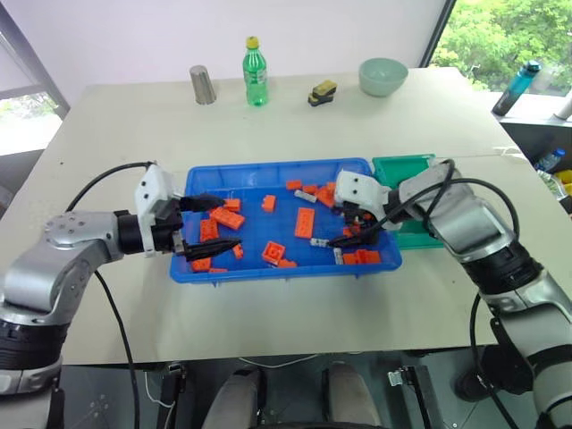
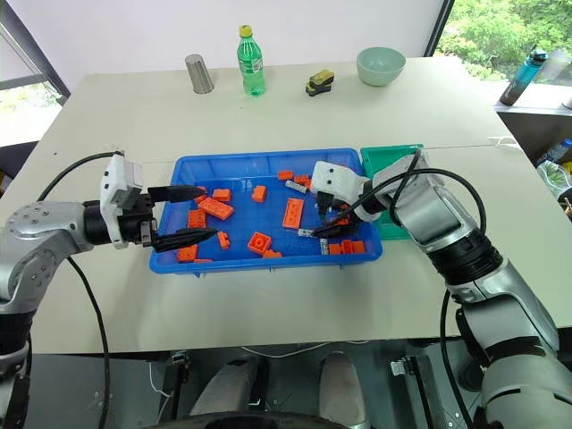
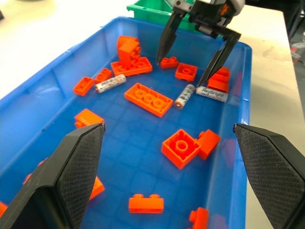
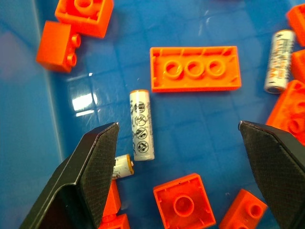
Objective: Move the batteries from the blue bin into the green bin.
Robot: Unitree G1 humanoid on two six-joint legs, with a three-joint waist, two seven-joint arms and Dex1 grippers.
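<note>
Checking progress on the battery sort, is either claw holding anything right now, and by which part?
Nothing is held. The right claw stands open above a battery in the blue bin; the left claw is open too.

The table point(image 1: 268, 116) is seen from above and behind both arms by the two head views, side by side, facing forward and down. The blue bin point(image 3: 43, 86) is viewed low and close along its length by the left wrist camera. Its floor is viewed nearly straight down, very near, by the right wrist camera; the bin's inside is shared by all views
</note>
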